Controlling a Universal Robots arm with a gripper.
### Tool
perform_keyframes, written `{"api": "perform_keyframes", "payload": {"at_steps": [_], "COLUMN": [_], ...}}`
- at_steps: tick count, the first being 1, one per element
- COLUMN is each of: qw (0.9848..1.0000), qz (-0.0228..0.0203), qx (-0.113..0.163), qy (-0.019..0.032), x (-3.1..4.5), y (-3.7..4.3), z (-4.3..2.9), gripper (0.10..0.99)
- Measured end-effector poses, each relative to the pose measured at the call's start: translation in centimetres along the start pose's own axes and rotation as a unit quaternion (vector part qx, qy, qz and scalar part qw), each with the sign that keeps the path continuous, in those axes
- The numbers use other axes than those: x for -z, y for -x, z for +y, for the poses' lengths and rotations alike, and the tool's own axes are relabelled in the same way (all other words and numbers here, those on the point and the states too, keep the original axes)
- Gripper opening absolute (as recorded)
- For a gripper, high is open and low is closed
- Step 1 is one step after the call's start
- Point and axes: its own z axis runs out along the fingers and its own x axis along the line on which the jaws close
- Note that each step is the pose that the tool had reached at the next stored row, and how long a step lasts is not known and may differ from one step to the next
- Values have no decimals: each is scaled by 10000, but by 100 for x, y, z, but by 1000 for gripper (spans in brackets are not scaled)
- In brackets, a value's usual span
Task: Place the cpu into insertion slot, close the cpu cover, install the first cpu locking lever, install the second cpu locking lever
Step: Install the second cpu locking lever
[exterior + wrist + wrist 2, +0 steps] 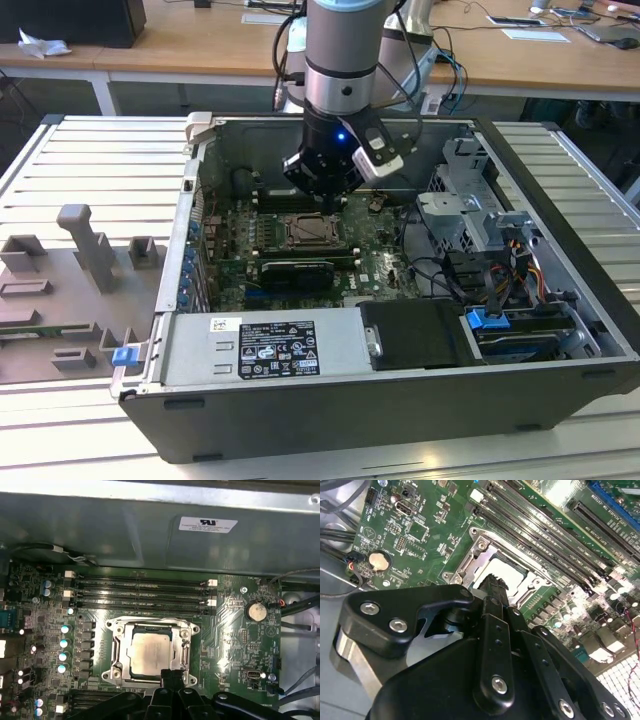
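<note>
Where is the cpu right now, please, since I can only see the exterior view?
Observer: In the first wrist view, the cpu lies flat inside the insertion slot.
Operator: Thank you. Is the cover down?
Observer: The cpu cover lies flat around the chip, whose top shows through the window.
Operator: And the gripper?
Observer: The gripper, fingers together, is at the socket's edge beside the cpu.

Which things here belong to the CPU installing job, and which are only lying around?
Job things:
cpu, lying in the insertion slot
cpu cover, down around the chip
gripper, at the socket's edge

Just there:
memory slots
coin battery
power supply
grey fixtures outside the case
</note>
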Motion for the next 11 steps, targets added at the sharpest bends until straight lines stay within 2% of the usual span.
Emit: {"api": "perform_keyframes", "payload": {"at_steps": [2, 6, 9, 11], "qw": [10000, 10000, 10000, 10000], "qz": [1, 30, 32, 31], "qx": [-1, -3, -3, -4], "qy": [0, 3, 9, 19], "x": [0, -70, -91, -95], "y": [-5, -13, -28, -56], "z": [-67, -178, -307, -329], "gripper": [106, 106, 106, 106]}}
